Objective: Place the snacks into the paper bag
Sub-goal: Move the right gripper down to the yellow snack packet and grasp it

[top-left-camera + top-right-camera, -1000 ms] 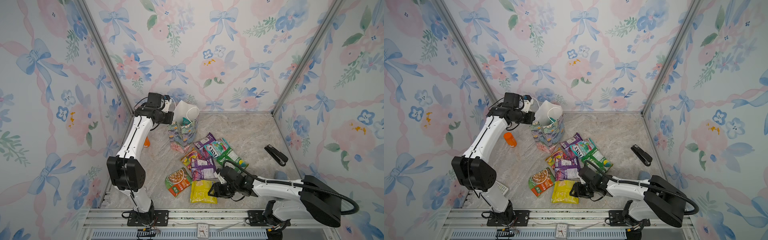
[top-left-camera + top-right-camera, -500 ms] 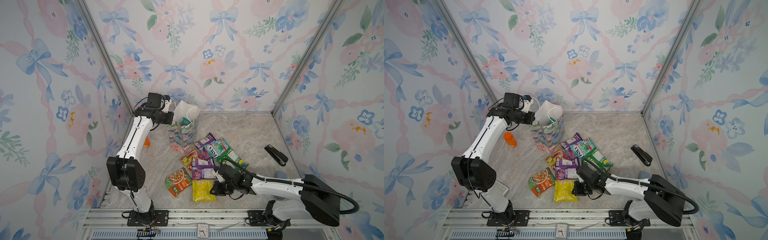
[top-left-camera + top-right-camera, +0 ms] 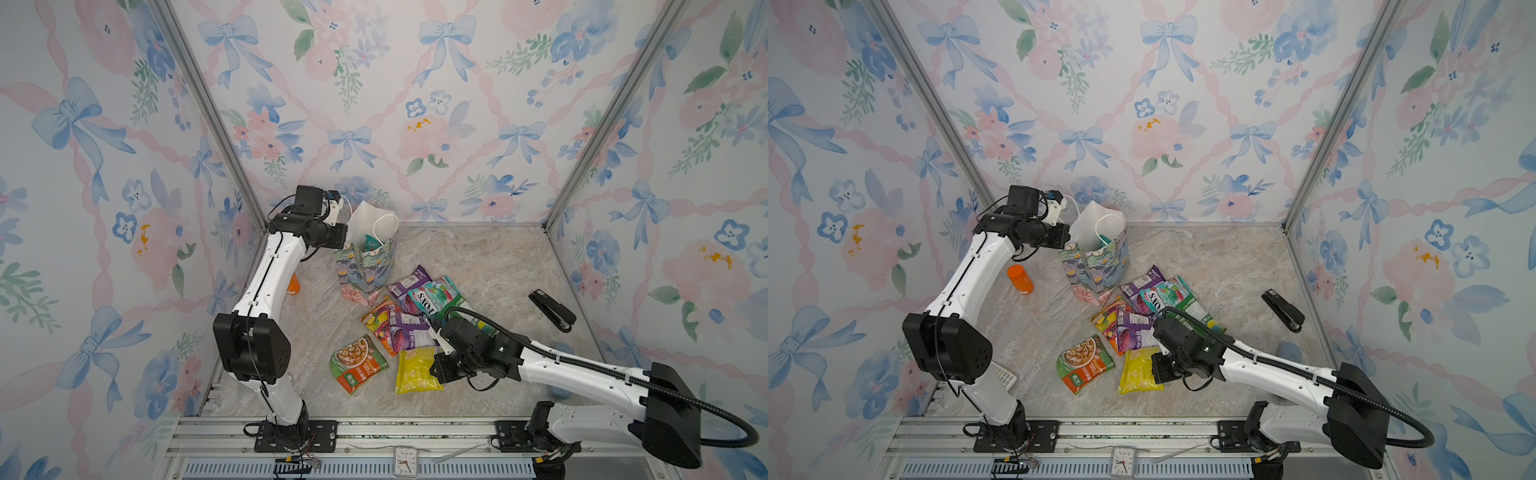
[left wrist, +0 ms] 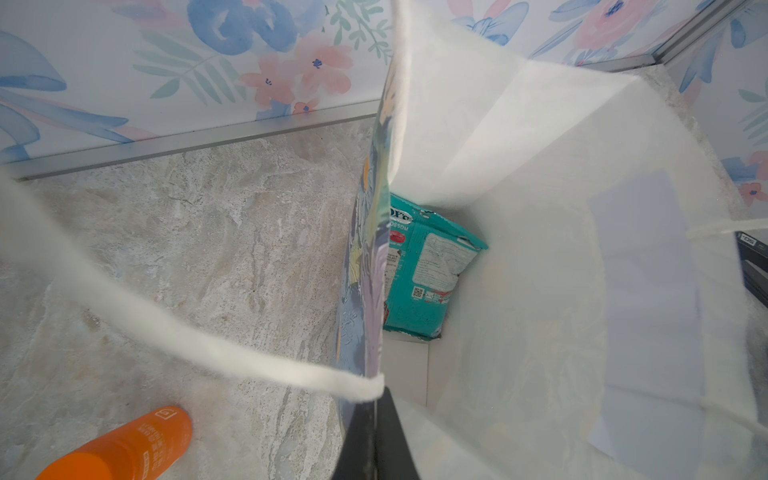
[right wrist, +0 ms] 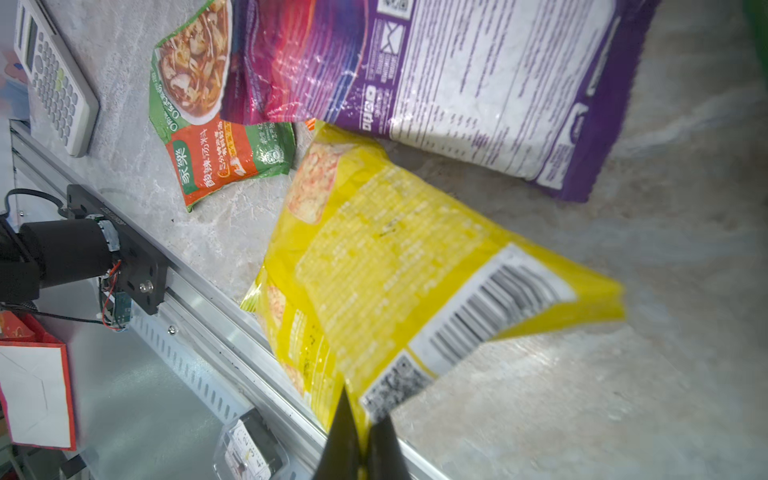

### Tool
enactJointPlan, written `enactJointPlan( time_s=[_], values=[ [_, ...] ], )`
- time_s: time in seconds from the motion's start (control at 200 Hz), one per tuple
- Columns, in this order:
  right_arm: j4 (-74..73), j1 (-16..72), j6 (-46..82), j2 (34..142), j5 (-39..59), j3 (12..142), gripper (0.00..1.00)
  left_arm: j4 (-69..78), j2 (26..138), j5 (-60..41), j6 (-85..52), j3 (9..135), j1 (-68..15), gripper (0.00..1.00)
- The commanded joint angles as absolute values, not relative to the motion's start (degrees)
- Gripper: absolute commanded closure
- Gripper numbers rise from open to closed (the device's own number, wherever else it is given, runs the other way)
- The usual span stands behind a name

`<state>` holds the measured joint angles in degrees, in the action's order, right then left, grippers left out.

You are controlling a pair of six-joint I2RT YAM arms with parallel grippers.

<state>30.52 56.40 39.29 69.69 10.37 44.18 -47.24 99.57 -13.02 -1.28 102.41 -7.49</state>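
Observation:
The floral paper bag point(image 3: 365, 266) point(image 3: 1098, 266) stands upright at the back left. My left gripper point(image 4: 380, 415) point(image 3: 345, 237) is shut on the bag's wall beside a white cord handle point(image 4: 166, 332). A teal packet point(image 4: 428, 270) lies inside the bag. My right gripper point(image 5: 365, 419) point(image 3: 436, 368) is shut on the edge of the yellow packet point(image 5: 395, 266) point(image 3: 415, 370), whose gripped end is raised off the floor. The other snacks lie close by: a noodle-picture packet point(image 3: 358, 363) point(image 5: 208, 124), a purple packet point(image 3: 405, 332) point(image 5: 457, 75) and a teal packet point(image 3: 434, 297).
An orange-capped bottle point(image 3: 1020, 279) point(image 4: 124, 449) lies left of the bag. A black stapler point(image 3: 552, 309) sits at the right wall. A calculator point(image 5: 54, 79) point(image 3: 1004, 374) and a small clock point(image 3: 405, 461) are by the front metal rail point(image 3: 374, 428).
My right gripper's jaws have closed on the yellow packet's edge and pulled it slightly back and up. The left arm and the bag have not moved.

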Motion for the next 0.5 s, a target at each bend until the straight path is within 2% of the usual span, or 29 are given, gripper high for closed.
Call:
enactJointPlan(
  time_s=[0.0,0.495],
  values=[
    [34.17,55.75,36.55,67.99,8.13,46.67,0.97,-49.75,99.42,-12.5,-1.83,101.09,-7.73,1.0],
    [37.35,52.91,30.18,66.54,6.42,52.13,0.97,-49.75,99.25,-12.74,-1.87,100.73,-7.8,1.0]
  ],
)
